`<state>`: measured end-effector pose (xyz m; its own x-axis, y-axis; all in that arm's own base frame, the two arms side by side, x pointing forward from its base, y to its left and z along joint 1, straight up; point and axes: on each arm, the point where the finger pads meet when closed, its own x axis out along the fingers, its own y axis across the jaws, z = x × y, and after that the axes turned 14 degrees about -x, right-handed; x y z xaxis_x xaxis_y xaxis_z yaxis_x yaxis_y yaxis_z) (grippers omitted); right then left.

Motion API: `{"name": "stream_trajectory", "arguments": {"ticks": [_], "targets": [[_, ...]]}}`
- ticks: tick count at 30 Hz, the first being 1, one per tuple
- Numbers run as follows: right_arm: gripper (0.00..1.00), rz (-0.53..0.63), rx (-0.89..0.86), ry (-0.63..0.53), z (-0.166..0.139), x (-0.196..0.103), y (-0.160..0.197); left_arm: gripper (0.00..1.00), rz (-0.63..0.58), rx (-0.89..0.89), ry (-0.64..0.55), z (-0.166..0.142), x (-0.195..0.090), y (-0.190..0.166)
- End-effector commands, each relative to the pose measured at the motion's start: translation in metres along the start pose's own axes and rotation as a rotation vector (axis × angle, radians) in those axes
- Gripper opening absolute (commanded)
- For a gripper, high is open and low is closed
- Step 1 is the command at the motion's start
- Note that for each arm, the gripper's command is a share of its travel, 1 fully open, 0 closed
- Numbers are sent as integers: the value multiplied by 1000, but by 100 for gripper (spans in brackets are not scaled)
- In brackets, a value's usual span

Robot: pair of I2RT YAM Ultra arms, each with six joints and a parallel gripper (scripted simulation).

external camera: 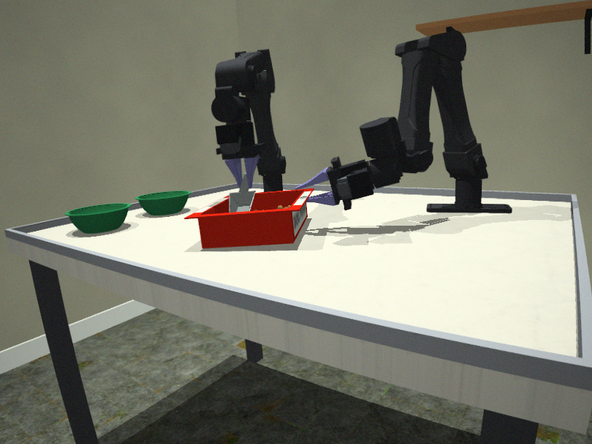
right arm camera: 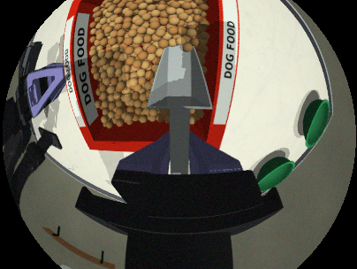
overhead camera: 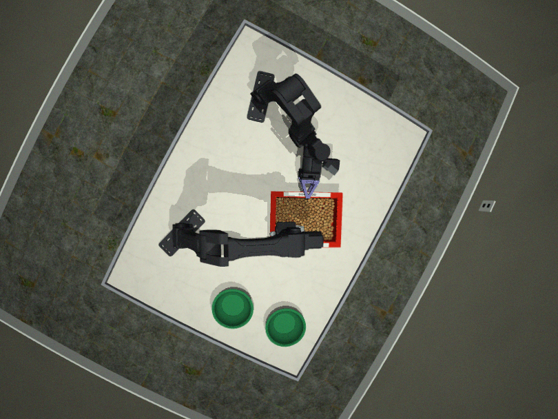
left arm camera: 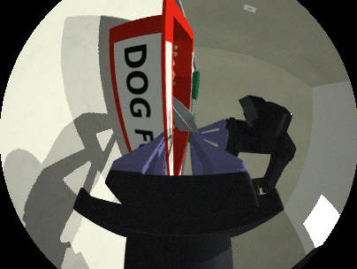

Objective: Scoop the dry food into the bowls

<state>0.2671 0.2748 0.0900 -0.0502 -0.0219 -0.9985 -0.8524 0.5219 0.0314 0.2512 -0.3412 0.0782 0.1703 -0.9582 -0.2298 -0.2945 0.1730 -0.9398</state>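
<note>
The red dog food box [overhead camera: 305, 219] stands in the middle of the table, full of brown kibble [right arm camera: 147, 44]. My right gripper [external camera: 243, 174] is shut on the handle of the grey scoop [right arm camera: 178, 80]. It hangs over the box's near end with the scoop's blade tipped down among the kibble [external camera: 241, 199]; I see no food on the scoop. My left gripper [overhead camera: 308, 193] is low at the box's far end wall. Its purple fingers are partly open and straddle that wall [left arm camera: 173, 146], one inside and one outside. Two green bowls [overhead camera: 232, 308] [overhead camera: 285, 326] stand empty near the table's edge.
The bowls also show in the right wrist view [right arm camera: 276, 173] [right arm camera: 317, 123], to the right of the box. The right arm's forearm [overhead camera: 261, 245] lies across the box's near side. A raised rim [external camera: 286, 305] runs around the table. A wooden shelf [external camera: 501, 19] hangs on the wall behind.
</note>
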Motion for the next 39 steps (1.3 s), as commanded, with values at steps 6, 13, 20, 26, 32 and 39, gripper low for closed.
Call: {"name": "stream_trajectory", "arguments": {"ticks": [6,13,20,26,32,39], "targets": [[0,44,-15,-92,8,-29,-5,26,-103,94,18,-7,7,-51],[0,65,-16,-97,6,-29,-12,26,-120,107,20,-9,8,-62],[0,89,-14,-102,4,-27,-17,26,-121,109,23,-11,9,-64],[0,77,-19,-101,6,-28,-12,0,-129,122,24,-10,7,-67],[0,74,-16,-111,8,-31,-14,0,-141,132,25,-10,7,-73],[0,74,-16,-111,8,-31,-14,0,-141,132,25,-10,7,-73]]}}
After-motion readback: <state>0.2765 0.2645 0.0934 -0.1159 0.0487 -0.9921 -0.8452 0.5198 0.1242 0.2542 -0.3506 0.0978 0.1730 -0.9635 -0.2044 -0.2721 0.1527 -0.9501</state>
